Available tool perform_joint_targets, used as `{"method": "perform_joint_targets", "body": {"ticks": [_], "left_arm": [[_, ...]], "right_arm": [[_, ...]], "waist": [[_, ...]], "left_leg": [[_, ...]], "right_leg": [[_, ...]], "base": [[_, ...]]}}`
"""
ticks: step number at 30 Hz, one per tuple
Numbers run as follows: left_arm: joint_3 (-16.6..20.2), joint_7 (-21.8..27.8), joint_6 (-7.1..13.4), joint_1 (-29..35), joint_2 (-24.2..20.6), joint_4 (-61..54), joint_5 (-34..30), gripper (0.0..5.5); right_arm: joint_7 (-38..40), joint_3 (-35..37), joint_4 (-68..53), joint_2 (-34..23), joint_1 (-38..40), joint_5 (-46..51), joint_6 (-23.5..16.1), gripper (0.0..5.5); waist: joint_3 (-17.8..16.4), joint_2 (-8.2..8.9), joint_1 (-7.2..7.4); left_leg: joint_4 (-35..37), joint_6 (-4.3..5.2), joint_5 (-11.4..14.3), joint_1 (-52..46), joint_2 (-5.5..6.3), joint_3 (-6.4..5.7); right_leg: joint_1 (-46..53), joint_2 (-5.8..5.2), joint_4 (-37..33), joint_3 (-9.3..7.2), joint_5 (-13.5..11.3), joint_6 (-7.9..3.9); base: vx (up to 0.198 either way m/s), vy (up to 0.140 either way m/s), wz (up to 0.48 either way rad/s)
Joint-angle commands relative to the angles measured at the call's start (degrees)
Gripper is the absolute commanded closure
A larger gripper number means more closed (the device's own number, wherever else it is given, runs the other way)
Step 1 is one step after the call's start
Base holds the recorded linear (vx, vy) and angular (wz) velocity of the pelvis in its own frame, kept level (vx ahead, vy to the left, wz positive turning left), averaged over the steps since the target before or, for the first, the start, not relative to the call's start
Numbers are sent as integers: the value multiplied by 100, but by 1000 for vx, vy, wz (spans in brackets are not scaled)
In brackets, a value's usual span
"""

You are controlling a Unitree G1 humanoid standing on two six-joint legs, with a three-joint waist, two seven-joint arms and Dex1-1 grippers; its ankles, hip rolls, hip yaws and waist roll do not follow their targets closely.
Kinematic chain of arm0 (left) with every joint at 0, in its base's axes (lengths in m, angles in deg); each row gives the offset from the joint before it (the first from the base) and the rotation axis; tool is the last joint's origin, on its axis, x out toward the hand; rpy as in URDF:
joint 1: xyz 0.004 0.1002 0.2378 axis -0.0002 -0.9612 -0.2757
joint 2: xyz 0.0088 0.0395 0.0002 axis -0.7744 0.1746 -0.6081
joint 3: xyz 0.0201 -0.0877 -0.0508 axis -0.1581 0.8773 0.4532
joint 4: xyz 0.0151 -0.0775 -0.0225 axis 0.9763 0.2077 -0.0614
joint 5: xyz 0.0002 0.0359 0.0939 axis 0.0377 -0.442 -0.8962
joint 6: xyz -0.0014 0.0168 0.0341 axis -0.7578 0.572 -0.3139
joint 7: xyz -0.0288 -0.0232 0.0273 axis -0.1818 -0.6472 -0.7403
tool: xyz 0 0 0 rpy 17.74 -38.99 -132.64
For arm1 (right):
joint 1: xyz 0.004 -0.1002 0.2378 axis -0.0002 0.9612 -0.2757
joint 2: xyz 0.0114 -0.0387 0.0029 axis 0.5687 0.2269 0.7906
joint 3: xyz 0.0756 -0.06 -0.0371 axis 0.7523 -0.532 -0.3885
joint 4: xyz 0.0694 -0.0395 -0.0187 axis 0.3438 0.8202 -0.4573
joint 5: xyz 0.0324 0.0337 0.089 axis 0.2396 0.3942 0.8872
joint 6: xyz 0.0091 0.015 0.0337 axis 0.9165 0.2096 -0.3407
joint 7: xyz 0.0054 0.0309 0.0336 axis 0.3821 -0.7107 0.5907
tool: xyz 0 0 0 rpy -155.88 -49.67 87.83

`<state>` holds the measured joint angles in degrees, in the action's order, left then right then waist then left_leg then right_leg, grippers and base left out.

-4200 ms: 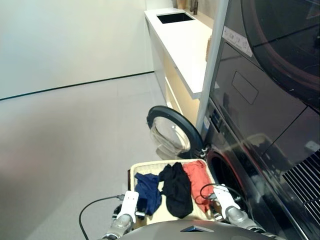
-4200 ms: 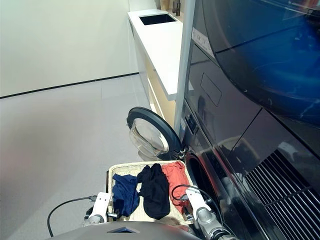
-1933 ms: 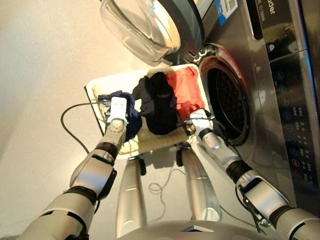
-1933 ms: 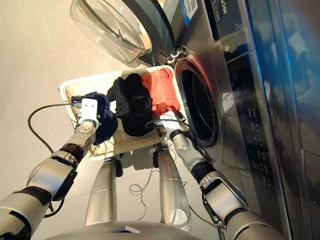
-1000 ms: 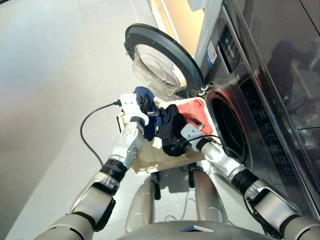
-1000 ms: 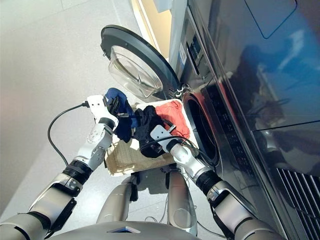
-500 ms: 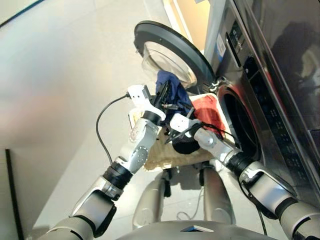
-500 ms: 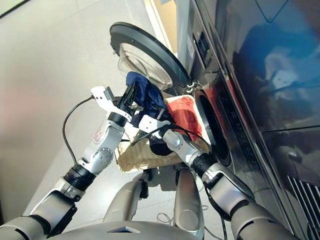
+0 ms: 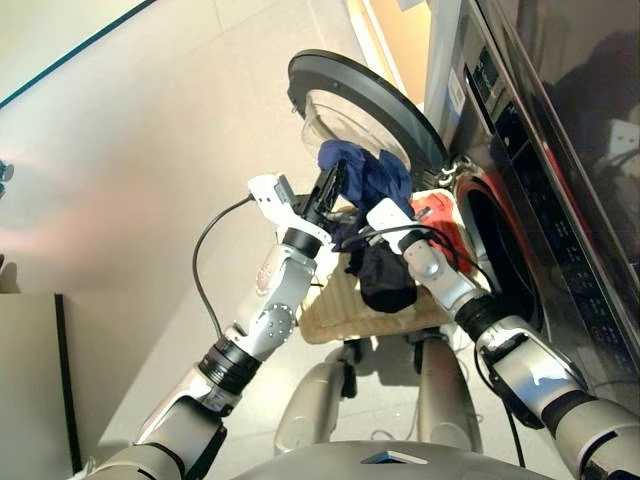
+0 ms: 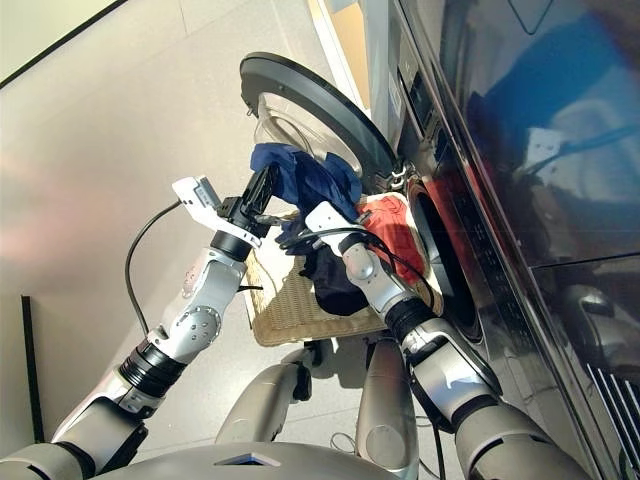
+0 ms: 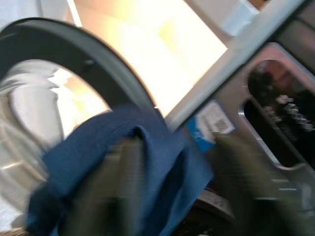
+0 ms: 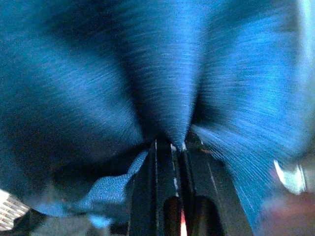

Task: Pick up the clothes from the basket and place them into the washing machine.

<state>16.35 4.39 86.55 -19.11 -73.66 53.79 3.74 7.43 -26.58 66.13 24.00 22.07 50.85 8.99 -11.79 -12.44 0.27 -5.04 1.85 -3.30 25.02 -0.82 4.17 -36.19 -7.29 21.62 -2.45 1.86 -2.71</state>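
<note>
Both arms had stayed at about the same height since half a second before, with the navy garment (image 9: 365,178) clear of the basket (image 9: 330,310) and up against the door (image 9: 355,105). The left gripper (image 9: 330,190) was open at its 9 o'clock edge; the right gripper (image 12: 170,147) pinched a fold from below, fingers (image 12: 162,196) pressed together. The black garment (image 9: 385,280) lay in the middle of the basket, under the right forearm. The red garment (image 9: 440,225) lay at the 3 o'clock end, beside the drum hole (image 9: 495,250) of the washer (image 9: 545,200). Beyond stretched pale grey floor (image 9: 150,150), and at 12 o'clock a cream cabinet side (image 9: 400,30).
</note>
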Motion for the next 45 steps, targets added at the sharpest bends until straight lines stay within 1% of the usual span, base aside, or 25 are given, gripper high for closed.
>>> {"method": "perform_joint_targets", "body": {"ticks": [1, 2, 4, 6, 10, 11, 13, 16, 19, 20, 24, 25, 26, 27, 29, 30, 32, 34, 35, 36, 37, 38, 40, 42, 45], "left_arm": [[590, -301, 511, 20, 33, 349, -183, 0], [590, -301, 511, 20, 34, 349, -184, 0], [718, -478, 606, -47, 147, 651, -195, 0], [820, -599, 630, -82, 139, 962, -431, 0], [893, -787, 574, -157, 238, 1661, -729, 0], [909, -811, 529, -178, 221, 1785, -791, 0], [936, -886, 517, -208, 176, 1927, -990, 0], [894, -943, 510, -241, 155, 2135, -1048, 0], [903, -1026, 504, -254, 92, 2332, -1135, 0], [925, -1012, 494, -275, 92, 2365, -1116, 0], [1019, -973, 443, -310, 75, 2665, -1139, 0], [1034, -956, 437, -315, 69, 2778, -1164, 0], [1076, -969, 443, -309, 70, 2820, -1138, 0], [1089, -968, 447, -320, 89, 2828, -1104, 0], [1076, -942, 445, -369, 114, 2877, -1027, 0], [1082, -951, 442, -399, 140, 2922, -939, 0], [1032, -919, 426, -412, 139, 3019, -894, 0], [973, -900, 400, -369, 162, 3081, -892, 0], [961, -902, 393, -331, 173, 3124, -937, 0], [931, -866, 391, -259, 187, 3185, -987, 0], [916, -825, 391, -145, 212, 3218, -1025, 0], [936, -841, 392, -52, 217, 3217, -1087, 0], [821, -760, 370, 150, 239, 3291, -1289, 0], [697, -629, 332, 389, 212, 3417, -1414, 0], [508, -397, 280, 806, 238, 3714, -1464, 0]], "right_arm": [[571, 395, -91, 330, -98, 284, -367, 550], [572, 395, -92, 330, -98, 284, -366, 550], [798, 576, 6, 248, -89, 251, -324, 550], [1013, 791, 148, 171, -193, 322, -304, 550], [1558, 1226, 300, 83, -371, 557, -418, 550], [1776, 1333, 218, 61, -440, 542, -428, 550], [2037, 1560, 193, -30, -614, 581, -416, 550], [2729, 2070, 629, -258, -1212, 793, -440, 550], [3430, 2556, 1017, -655, -1961, 1125, -540, 550], [3517, 2630, 1032, -753, -2032, 1166, -523, 550], [3795, 2954, 1387, -1581, -2522, 1592, -545, 550], [3844, 2974, 1497, -1765, -2608, 1638, -522, 550], [3976, 3010, 1495, -2019, -2749, 1685, -598, 550], [4154, 3087, 1476, -2174, -2794, 1761, -656, 550], [4383, 3381, 1454, -2612, -2955, 2174, -959, 550], [4548, 3491, 1465, -2714, -3010, 2347, -1065, 550], [4399, 3493, 1604, -2932, -3036, 2654, -1126, 550], [4056, 3350, 1552, -2861, -2945, 2942, -1181, 550], [3830, 3271, 1484, -2729, -2837, 2986, -1182, 388], [3400, 3137, 1443, -2519, -2683, 3077, -1188, 0], [3009, 2932, 1232, -2176, -2460, 3164, -1249, 0], [2814, 2898, 965, -1992, -2258, 3200, -1348, 0], [2172, 2704, 596, -1464, -1747, 3306, -1502, 0], [1626, 2565, 539, -1097, -1536, 3488, -1605, 0], [712, 2042, 427, -769, -1286, 3731, -1557, 0]], "waist": [[-116, 162, 187], [-114, 161, 187], [-178, 156, 198], [-244, 145, 197], [-337, 108, 189], [-371, 85, 186], [-426, 39, 179], [-446, -60, 122], [-439, -189, 26], [-408, -204, 3], [-356, -275, -48], [-330, -282, -62], [-308, -291, -88], [-295, -298, -95], [-252, -307, -107], [-197, -315, -132], [-136, -290, -124], [-108, -253, -69], [-110, -238, -40], [-108, -204, -10], [-117, -168, 31], [-133, -144, 71], [-167, -94, 155], [-184, -61, 210], [-204, 24, 297]], "left_leg": [[-621, 5, 533, 73, 200, -25], [-622, 5, 534, 75, 200, -25], [-624, 4, 518, 169, 200, -31], [-630, 5, 500, 277, 205, -30], [-655, 6, 456, 585, 197, 1], [-661, 10, 439, 676, 205, 3], [-652, 20, 409, 882, 211, 16], [-659, 24, 399, 1243, 216, 65], [-731, 25, 414, 1614, 226, 113], [-773, 20, 428, 1727, 230, 130], [-1039, -15, 546, 2141, 223, 191], [-1092, -27, 575, 2223, 225, 204], [-1178, -40, 607, 2325, 225, 220], [-1235, -59, 628, 2402, 225, 219], [-1376, -81, 680, 2579, 210, 189], [-1399, -67, 828, 2553, 208, 106], [-1459, -70, 824, 2652, 214, 81], [-1488, -66, 849, 2661, 224, 80], [-1497, -65, 863, 2653, 230, 90], [-1492, -65, 877, 2634, 237, 114], [-1479, -64, 887, 2609, 232, 137], [-1457, -60, 894, 2575, 232, 152], [-1423, -47, 886, 2507, 235, 166], [-1388, -24, 897, 2415, 234, 171], [-1266, 28, 835, 2282, 225, 183]], "right_leg": [[627, -78, -1149, -106, -296, -446], [625, -78, -1148, -106, -296, -446], [486, -85, -1104, -99, -312, -442], [325, -93, -1051, -95, -321, -442], [-48, -118, -921, -56, -328, -438], [-161, -119, -879, -49, -325, -435], [-418, -133, -825, -16, -327, -430], [-868, -160, -707, 36, -333, -430], [-1337, -177, -543, 138, -317, -444], [-1456, -174, -487, 179, -304, -442], [-1955, -208, -159, 304, -213, -456], [-2062, -198, -95, 338, -191, -455], [-2186, -213, 5, 376, -164, -464], [-2280, -212, 68, 408, -148, -467], [-2458, -246, 222, 441, -95, -477], [-2463, -234, 309, 485, 81, -512], [-2571, -260, 378, 500, 79, -509], [-2616, -284, 446, 520, 82, -512], [-2613, -285, 457, 530, 76, -510], [-2584, -271, 436, 551, 62, -505], [-2552, -260, 398, 557, 38, -502], [-2517, -255, 371, 559, 25, -505], [-2424, -244, 305, 562, -8, -498], [-2326, -233, 253, 554, -21, -498], [-2136, -214, 37, 505, -123, -506]], "base": [[0, 0, 0], [0, 0, 0], [0, 0, 0], [-25, 6, -7], [0, 0, 0], [0, 0, 0], [0, 0, 0], [0, 0, 0], [-2, 35, 21], [0, 0, 0], [0, 0, 0], [0, 0, 0], [0, 0, 0], [0, 0, 0], [61, -7, 54], [121, -5, 110], [63, -6, 56], [0, 0, 0], [0, 0, 0], [0, 0, 0], [0, 0, 0], [0, 0, 0], [0, 0, 0], [23, -7, -181], [-5, -30, -222]]}}
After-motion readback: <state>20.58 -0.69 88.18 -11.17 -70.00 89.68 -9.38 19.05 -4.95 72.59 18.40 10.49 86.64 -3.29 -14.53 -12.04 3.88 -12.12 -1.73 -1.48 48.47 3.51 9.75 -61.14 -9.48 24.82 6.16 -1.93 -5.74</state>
